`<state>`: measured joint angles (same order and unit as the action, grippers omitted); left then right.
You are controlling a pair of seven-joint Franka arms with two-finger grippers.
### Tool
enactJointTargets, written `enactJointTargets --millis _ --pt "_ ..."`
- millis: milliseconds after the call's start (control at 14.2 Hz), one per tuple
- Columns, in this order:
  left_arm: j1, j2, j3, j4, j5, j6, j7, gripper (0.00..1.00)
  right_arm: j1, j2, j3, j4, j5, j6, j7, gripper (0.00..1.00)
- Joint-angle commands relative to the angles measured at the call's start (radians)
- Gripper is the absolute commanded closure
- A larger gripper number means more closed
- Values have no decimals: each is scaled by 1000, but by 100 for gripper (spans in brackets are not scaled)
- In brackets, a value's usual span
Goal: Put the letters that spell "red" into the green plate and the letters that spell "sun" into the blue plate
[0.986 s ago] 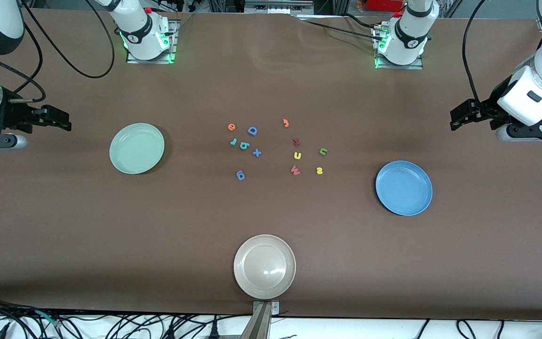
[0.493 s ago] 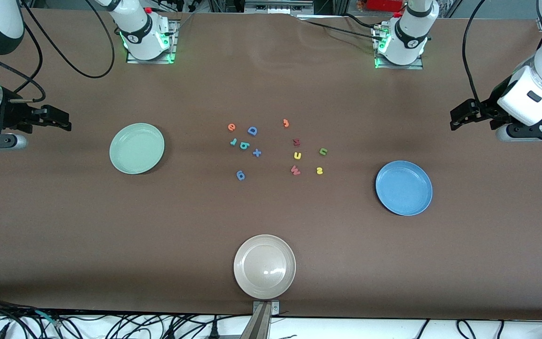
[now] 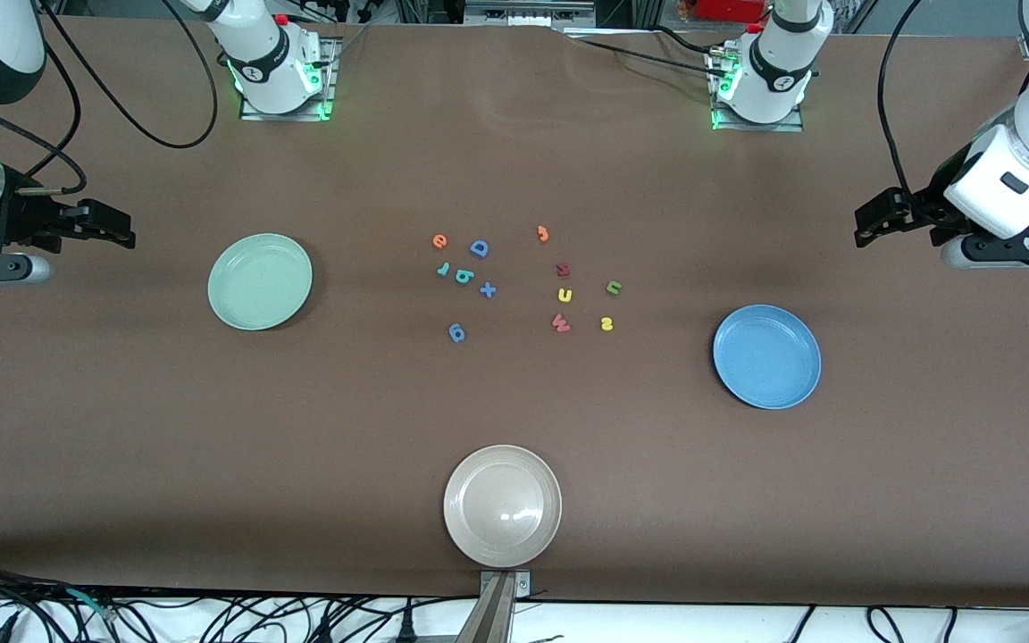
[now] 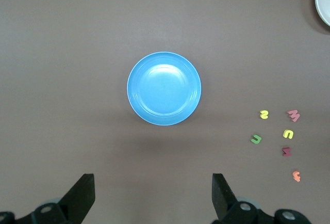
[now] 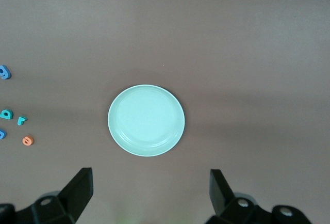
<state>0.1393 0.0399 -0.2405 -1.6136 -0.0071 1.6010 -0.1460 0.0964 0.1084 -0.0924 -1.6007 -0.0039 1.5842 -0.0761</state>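
- The left gripper point(image 4: 149, 195) is waiting, jaws apart, over bare table near the round medium-blue plate point(image 3: 766, 356).
- The right gripper point(image 5: 149, 193) (also spread wide, holding nothing) is hanging near the round pale mint-green plate point(image 3: 260, 281).

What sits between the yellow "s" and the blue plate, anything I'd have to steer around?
Nothing visible does. The yellow "s" lies on bare table, and only brown table surface shows between it and the blue plate. The dark green "n" lies farther from the front camera, off that line.
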Motion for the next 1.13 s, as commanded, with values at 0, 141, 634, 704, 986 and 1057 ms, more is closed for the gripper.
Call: enactJointTargets --millis 0,141,634,704,986,1057 --pt "9 -9 -8 11 15 -19 8 0 -3 -6 0 4 15 -12 10 0" --pt "9 -9 -10 11 15 -19 6 0 -3 -6 0 4 15 -12 12 0" --pt "9 -9 -10 11 15 -19 6 0 -3 -6 0 2 15 -12 10 0" --pt "9 -9 -10 11 15 -19 6 0 -3 -6 0 2 15 -12 10 0" --pt "9 -9 -10 11 15 -19 6 0 -4 -6 0 2 15 -16 12 0" --pt "9 -9 -11 11 15 -21 6 0 -4 -6 0 4 16 -26 12 0"
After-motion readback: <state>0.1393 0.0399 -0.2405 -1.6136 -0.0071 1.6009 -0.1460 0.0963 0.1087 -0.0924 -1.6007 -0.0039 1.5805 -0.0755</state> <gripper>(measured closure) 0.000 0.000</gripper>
